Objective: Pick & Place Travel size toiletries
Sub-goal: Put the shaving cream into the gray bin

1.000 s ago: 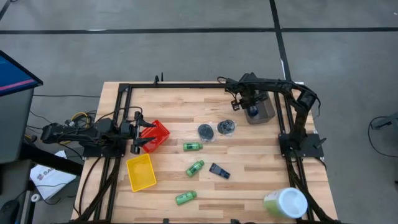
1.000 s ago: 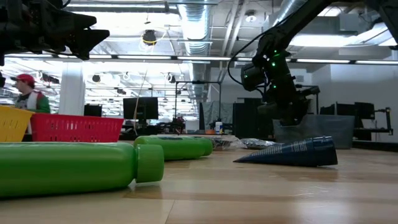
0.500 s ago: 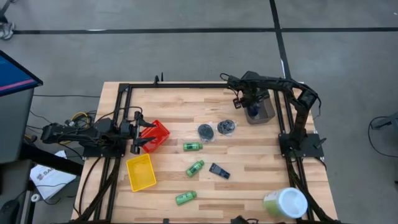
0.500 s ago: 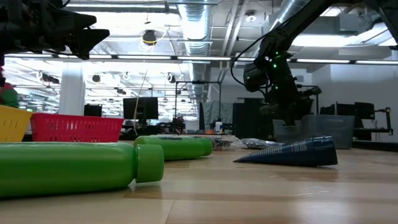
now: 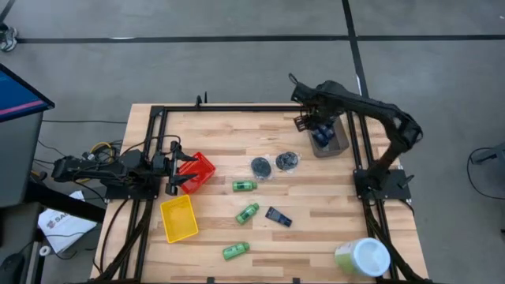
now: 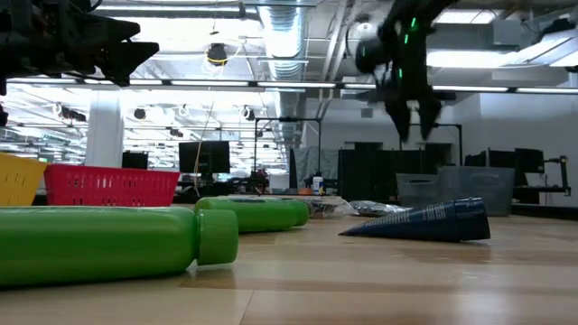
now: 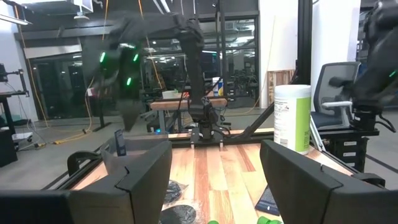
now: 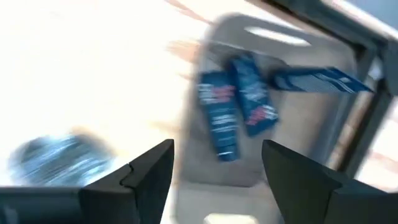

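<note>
My right gripper [image 5: 310, 120] [image 6: 413, 122] hangs open and empty above the far-left part of the grey bin [image 5: 338, 142]. In the right wrist view the open fingers frame two dark blue tubes [image 8: 219, 115] lying flat on the bin floor [image 8: 292, 137] and a third leaning against the bin's wall. One more blue tube [image 5: 278, 216] [image 6: 424, 221], three green bottles [image 5: 243, 185] [image 5: 247, 213] [image 5: 235, 251] and two dark discs [image 5: 260, 166] [image 5: 286, 161] lie on the table. My left gripper [image 5: 175, 170] [image 7: 216, 149] waits open at the table's left edge, beside the red bin [image 5: 197, 170].
A yellow bin [image 5: 179, 218] sits near the left edge, in front of the red bin. A large pale green-and-white tub [image 5: 363, 257] lies at the near right corner. A black frame [image 5: 237, 108] borders the wooden table. Bare wood lies between the discs and the far edge.
My right gripper has risen from low over the grey bin to well above it, shifting a little toward the table's far edge. The blue tubes stay in the bin.
</note>
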Controlling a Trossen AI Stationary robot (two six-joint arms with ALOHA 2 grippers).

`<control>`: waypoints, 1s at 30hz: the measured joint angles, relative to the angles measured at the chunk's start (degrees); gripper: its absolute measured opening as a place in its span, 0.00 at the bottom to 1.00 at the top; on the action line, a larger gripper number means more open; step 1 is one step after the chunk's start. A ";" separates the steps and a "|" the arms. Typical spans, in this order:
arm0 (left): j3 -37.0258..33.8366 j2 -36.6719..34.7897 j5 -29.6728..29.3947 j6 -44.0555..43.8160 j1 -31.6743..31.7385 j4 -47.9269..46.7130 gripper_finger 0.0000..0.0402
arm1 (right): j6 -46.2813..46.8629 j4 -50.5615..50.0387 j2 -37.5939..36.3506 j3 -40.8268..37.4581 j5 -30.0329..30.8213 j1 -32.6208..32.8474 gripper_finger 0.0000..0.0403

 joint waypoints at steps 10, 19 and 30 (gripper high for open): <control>0.00 0.00 -0.02 0.01 -0.01 0.04 0.60 | -6.11 3.41 -7.95 1.02 -6.16 25.91 0.58; -0.02 0.00 -0.02 0.02 -0.02 0.50 0.60 | 5.03 6.86 1.59 0.96 -11.06 46.08 0.68; 0.00 0.22 -0.02 0.01 0.00 1.13 0.60 | 3.63 19.80 15.76 0.96 -15.59 56.50 0.84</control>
